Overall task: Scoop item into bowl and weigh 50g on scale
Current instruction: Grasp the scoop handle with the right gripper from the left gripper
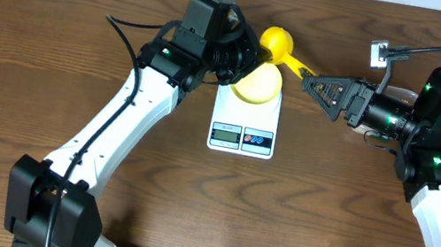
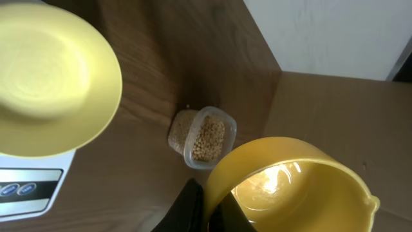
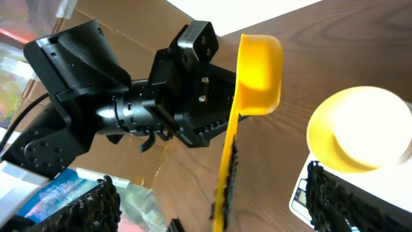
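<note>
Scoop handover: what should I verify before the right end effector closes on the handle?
1. Grip of the left end effector on the scoop: ok, shut on the cup's rim.
2. Opening of the right end effector: ok, fingers wide apart.
3. Position of the handle: ok, it runs down between the right fingers in the right wrist view.
4. Nothing in the scoop to spill: ok, its cup is bare inside.
5. Seat of the bowl on the scale: ok.
6. Reading on the display: cannot tell, too small.
</note>
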You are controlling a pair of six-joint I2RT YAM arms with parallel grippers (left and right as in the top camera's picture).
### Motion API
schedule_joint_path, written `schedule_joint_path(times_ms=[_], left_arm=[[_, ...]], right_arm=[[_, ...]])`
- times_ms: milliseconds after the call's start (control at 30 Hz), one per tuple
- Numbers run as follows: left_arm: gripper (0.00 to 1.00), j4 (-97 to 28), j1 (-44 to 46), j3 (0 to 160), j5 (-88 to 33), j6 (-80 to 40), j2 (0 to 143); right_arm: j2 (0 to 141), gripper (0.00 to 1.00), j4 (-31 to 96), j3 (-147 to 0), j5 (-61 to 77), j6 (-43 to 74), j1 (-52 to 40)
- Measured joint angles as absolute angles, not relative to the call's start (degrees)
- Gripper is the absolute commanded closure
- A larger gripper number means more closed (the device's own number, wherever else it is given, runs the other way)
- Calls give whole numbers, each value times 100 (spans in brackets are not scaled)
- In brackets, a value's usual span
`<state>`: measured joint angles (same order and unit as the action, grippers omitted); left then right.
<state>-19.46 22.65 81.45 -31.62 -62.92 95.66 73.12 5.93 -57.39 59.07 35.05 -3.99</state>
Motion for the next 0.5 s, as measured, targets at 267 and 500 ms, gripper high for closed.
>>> schedule_joint_path(times_ms=[267,500], left_arm=[[93,-1946,2285,8145,-3291,-6353,9548],[93,-1940,2427,8145,-3312,-6453,9546]], right_arm=[[7312,22,563,-5739,5752,3236,-399],[7312,34,534,-5739,5642,2980,-427]])
